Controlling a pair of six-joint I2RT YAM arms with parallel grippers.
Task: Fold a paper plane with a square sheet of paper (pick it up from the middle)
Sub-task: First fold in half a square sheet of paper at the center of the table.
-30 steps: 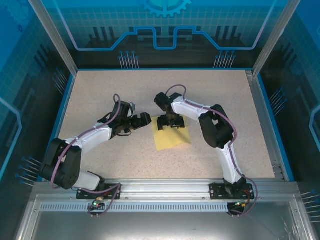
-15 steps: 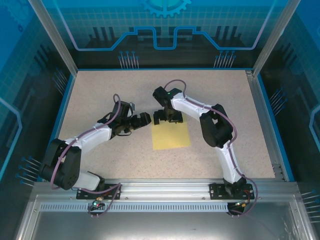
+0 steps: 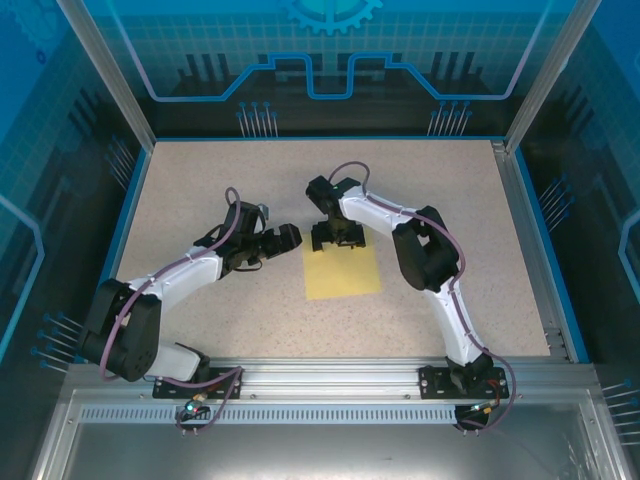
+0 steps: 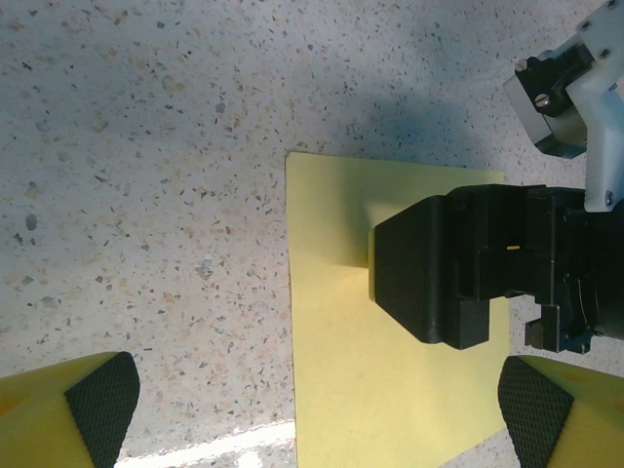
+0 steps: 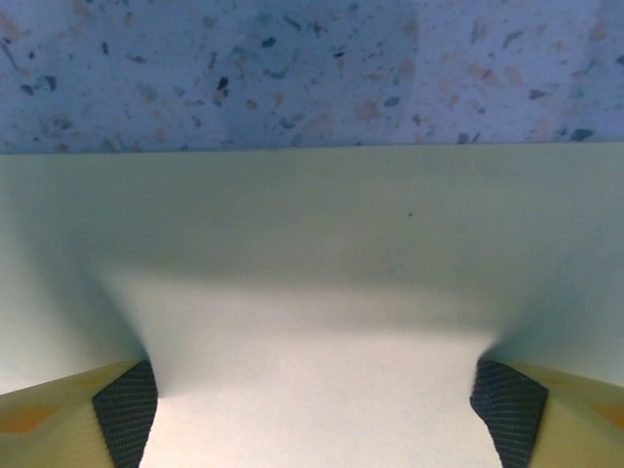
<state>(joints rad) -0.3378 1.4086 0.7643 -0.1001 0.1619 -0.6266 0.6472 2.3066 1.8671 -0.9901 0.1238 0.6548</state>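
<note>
Sheet's down again: 1 s ago the square sheet of paper was tented up under the right gripper, now it lies flat on the table. My read: you're re-pinching. The right arm reaches over, jaws wide, tips pressing on the sheet's far edge, paper flat between. The left gripper hangs wide open just beside it.
</note>
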